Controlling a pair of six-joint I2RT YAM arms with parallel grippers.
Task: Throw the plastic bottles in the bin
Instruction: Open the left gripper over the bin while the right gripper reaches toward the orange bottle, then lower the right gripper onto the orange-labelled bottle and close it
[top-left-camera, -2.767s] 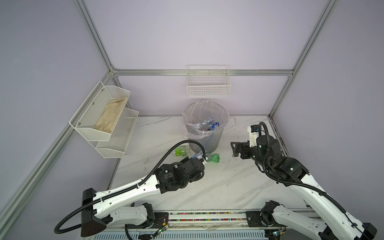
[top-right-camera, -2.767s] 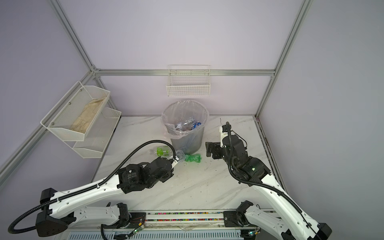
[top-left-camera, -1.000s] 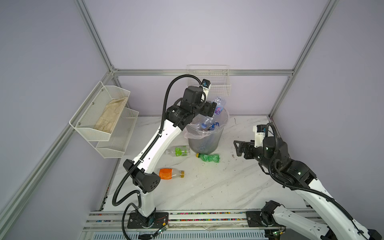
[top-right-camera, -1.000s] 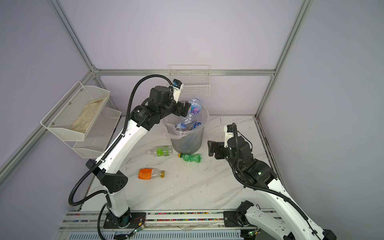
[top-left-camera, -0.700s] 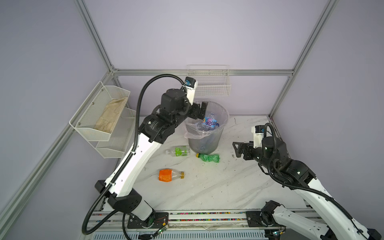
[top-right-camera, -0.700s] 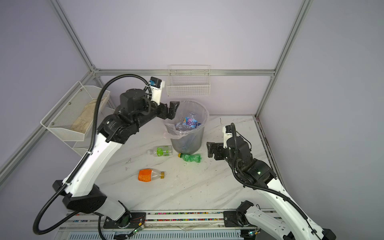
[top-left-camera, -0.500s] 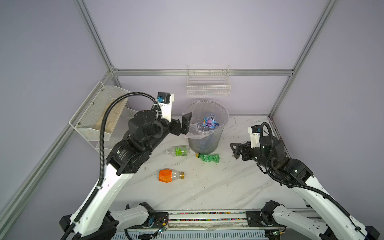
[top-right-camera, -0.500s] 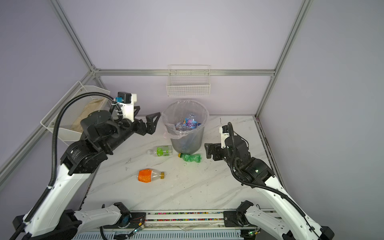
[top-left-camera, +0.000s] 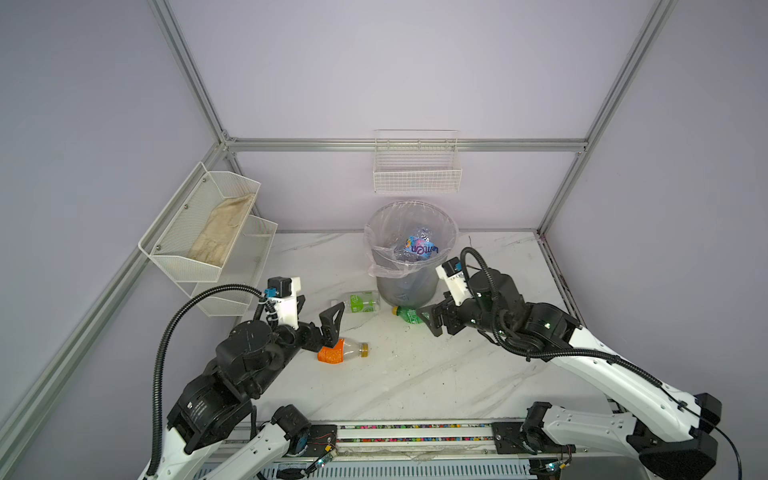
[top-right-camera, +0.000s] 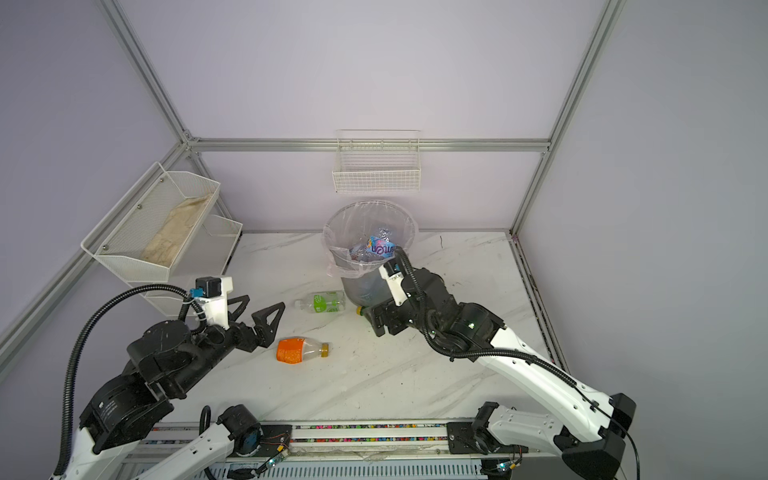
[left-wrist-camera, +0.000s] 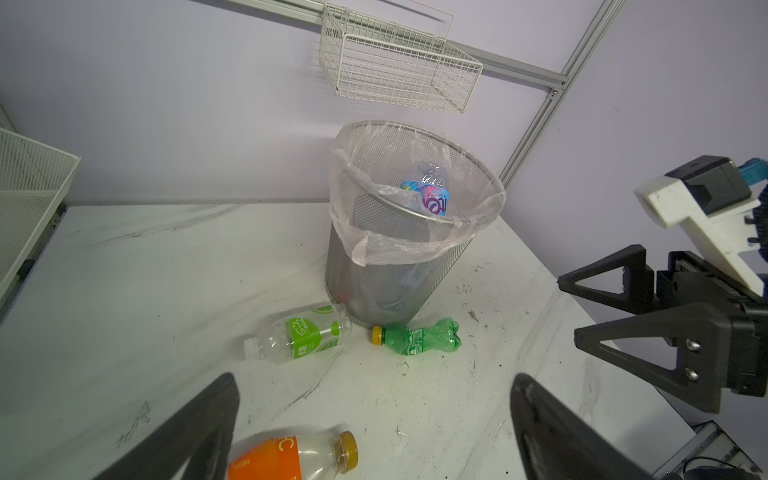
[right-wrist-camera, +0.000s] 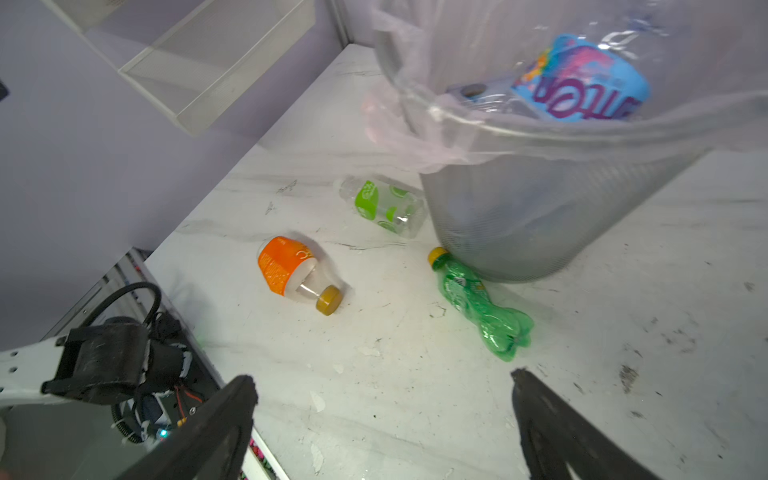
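Robot lab cell, aluminium frame, plain lilac panels, marble-look tabletop

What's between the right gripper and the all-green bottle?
Only bare marble table: in the right wrist view the open right gripper sits short of the all-green bottle, nothing in the gap.

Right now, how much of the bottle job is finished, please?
Done: bottles lie in the bin, a blue-labelled bottle on top. In hand: nothing; the left fingers are open near the orange bottle, the right fingers open near the green bottle. Left: those two and the green-labelled clear bottle on the table.
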